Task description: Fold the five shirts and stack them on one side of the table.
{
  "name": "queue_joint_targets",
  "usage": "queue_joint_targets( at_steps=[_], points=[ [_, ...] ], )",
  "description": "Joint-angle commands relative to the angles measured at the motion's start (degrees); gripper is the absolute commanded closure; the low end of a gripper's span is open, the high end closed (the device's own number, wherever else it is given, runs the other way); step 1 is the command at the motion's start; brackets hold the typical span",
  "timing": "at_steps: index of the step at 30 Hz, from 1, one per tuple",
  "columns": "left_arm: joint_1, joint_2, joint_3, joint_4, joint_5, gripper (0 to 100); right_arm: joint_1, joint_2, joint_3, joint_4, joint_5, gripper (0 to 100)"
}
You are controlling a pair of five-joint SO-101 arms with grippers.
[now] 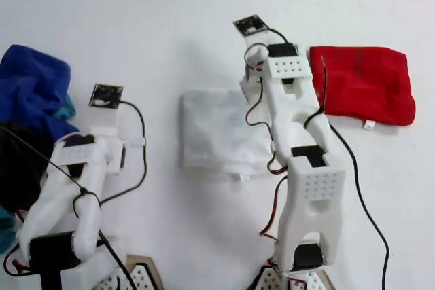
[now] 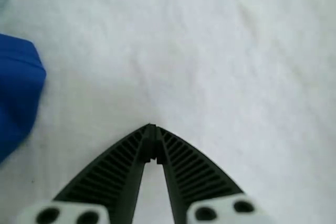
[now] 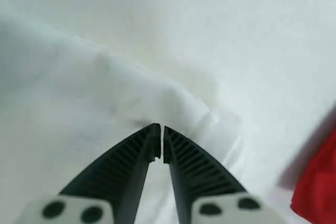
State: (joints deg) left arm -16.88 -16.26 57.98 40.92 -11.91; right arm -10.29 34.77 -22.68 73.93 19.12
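A folded white shirt point(image 1: 217, 130) lies mid-table, and in the right wrist view the white shirt point(image 3: 94, 93) shows a layered corner. My right gripper point(image 3: 157, 129) is shut just above that corner, with no cloth visible between its fingertips. A folded red shirt point(image 1: 363, 85) lies flat at the right, and the red shirt point(image 3: 317, 187) is off to one side of the right gripper. At the left edge is a crumpled pile with a blue shirt point(image 1: 30, 86) on top and a black shirt point(image 1: 17, 168) beside it. My left gripper point(image 2: 151, 129) is shut over bare table, near the blue shirt point(image 2: 18, 93).
The white table point(image 1: 156, 25) has free room along the far side and between the two arms. Cables trail from both arms across the near part of the table. A teal garment point(image 1: 66, 108) peeks from under the blue pile.
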Motion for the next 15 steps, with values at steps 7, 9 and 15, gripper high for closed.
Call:
queue_joint_targets(
  at_steps=[7,9,15],
  points=[
    [-0.3,-2.0,-0.1,-0.9,-0.3,97,4.0,-3.8,-0.4,-4.6,-0.2,97.8],
    [-0.3,-2.0,-0.1,-0.9,-0.3,97,4.4,-3.8,-1.9,-2.9,-0.2,97.8],
    [-0.3,-2.0,-0.1,-0.9,-0.3,97,4.4,-3.8,-16.0,11.0,-0.5,97.8]
  ],
)
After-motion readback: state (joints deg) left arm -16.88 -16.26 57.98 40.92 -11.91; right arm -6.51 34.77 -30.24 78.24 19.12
